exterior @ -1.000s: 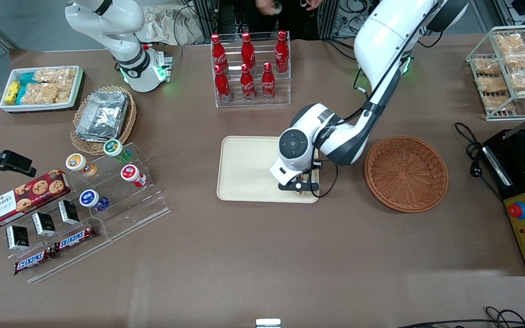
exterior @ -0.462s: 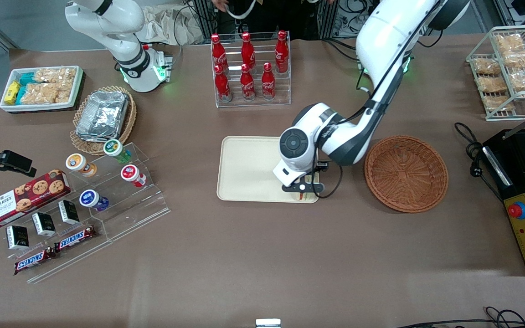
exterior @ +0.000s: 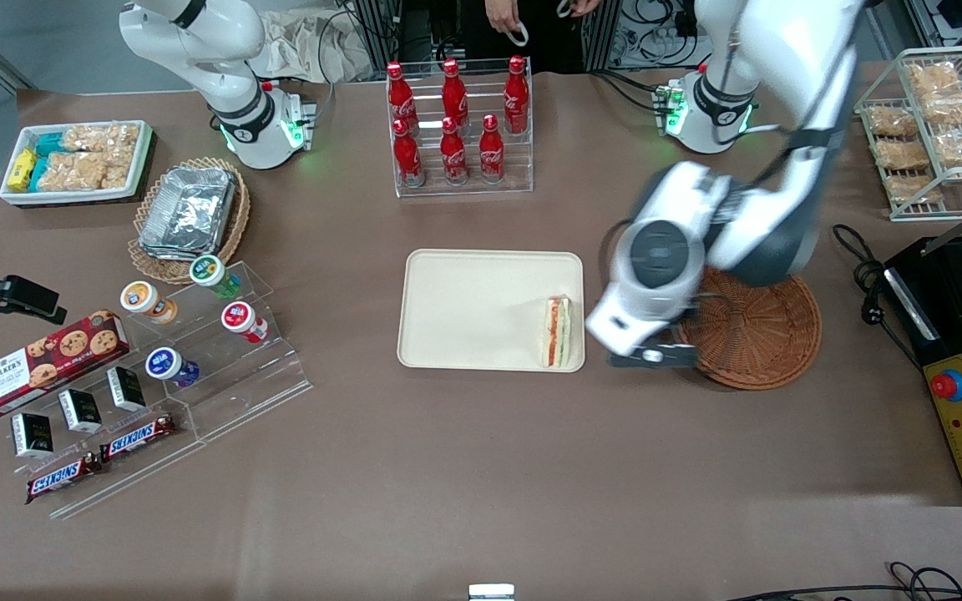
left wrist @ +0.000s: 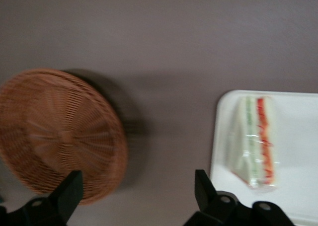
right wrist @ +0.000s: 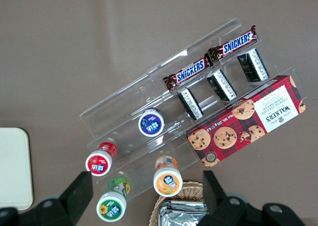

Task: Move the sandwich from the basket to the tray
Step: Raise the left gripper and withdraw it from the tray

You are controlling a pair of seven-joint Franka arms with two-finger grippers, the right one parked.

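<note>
tool (exterior: 646,357) moved off tray (exterior: 464,309), wrapped layered sandwich (exterior: 557,332) left

Basket (exterior: 752,330): woven wicker, rough, matt red-brown, partly under pincer (exterior: 652,357). Tray (exterior: 464,309): smooth cream plastic, low sheen, just beside pincer. Sandwich (exterior: 558,332): soft pale bread in clear glossy film wrap. Counter (exterior: 481,467): matt brown, cloth- or paper-like cover. Pincer fingers (left wrist: 67,193): black matt plastic, spread apart.

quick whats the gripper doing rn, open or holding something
Gripper: open and empty, up above the table between the basket and the tray; the sandwich lies on the tray, free of it.
</note>
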